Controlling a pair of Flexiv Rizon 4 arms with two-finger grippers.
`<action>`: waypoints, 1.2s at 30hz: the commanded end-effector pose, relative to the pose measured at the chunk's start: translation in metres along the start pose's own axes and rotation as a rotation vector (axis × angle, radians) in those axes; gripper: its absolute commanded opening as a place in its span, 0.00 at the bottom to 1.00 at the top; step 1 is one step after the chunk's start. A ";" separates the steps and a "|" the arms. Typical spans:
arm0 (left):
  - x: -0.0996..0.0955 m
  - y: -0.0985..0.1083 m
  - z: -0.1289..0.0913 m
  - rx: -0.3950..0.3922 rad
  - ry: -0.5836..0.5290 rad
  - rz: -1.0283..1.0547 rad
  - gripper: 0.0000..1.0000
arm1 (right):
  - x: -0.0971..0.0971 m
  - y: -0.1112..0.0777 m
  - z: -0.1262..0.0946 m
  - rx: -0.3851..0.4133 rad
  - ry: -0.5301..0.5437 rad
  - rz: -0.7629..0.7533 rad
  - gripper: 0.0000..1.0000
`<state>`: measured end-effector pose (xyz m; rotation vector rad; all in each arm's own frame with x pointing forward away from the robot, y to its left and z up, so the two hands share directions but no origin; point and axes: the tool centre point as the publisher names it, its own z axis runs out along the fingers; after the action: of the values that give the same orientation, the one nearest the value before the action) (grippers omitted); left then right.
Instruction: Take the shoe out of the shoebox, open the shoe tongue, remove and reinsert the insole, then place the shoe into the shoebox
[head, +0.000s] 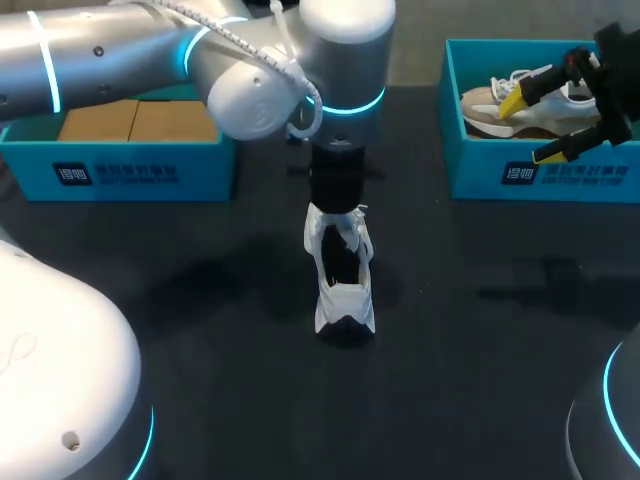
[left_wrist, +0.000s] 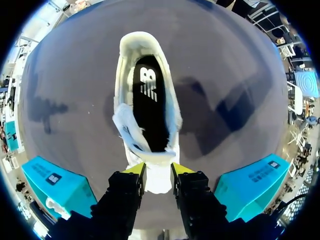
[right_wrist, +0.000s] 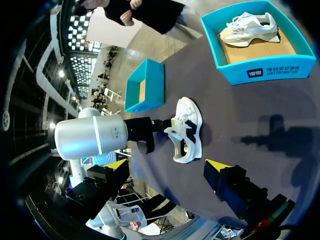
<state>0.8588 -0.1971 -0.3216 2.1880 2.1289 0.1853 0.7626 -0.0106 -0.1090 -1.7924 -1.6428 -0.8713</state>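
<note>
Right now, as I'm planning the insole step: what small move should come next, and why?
Probably keep working the shoe's tongue open with the left gripper. The left gripper is shut on the shoe's front end, the black insole lies exposed inside, and the right gripper hangs open, well away from the shoe.

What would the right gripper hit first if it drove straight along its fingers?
Likely the white shoe on the table, held by the left gripper; it lies ahead of the open right gripper. Depth is unclear.

Shoe (head: 343, 270) stands between left box (head: 120, 172) and right box (head: 560, 175) holding second shoe (head: 487, 109).
</note>
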 end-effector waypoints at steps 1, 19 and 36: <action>-0.005 -0.002 0.007 0.013 -0.009 0.010 0.30 | 0.000 0.000 0.001 0.000 -0.002 0.001 1.00; 0.003 -0.042 -0.008 0.019 -0.050 0.032 0.26 | 0.000 0.000 0.001 0.000 -0.002 0.001 1.00; -0.018 -0.007 -0.016 -0.038 -0.057 0.047 0.27 | 0.000 0.000 0.001 0.000 -0.002 0.001 1.00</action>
<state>0.8402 -0.2042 -0.2991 2.1828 2.0200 0.1732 0.7626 -0.0106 -0.1089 -1.7924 -1.6429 -0.8713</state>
